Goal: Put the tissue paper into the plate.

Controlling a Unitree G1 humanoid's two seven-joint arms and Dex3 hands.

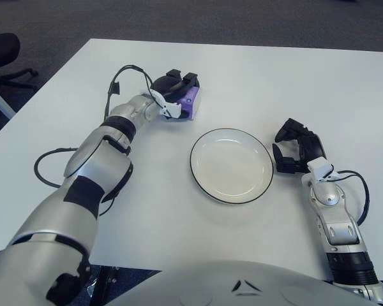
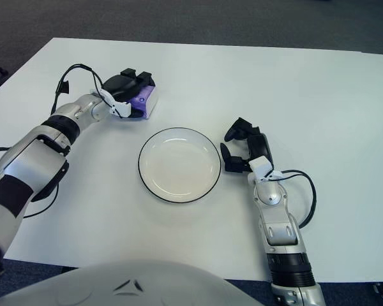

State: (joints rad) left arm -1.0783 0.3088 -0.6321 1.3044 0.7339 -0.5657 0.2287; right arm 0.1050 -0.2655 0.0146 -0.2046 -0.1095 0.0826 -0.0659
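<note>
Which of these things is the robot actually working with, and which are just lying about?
Part of the job:
- tissue paper pack, purple, gripped on the table
- left hand, closed on that pack
- plate, white, nothing in it

Just there:
- right hand, idle, right of the plate
- table
- office chair, far left
</note>
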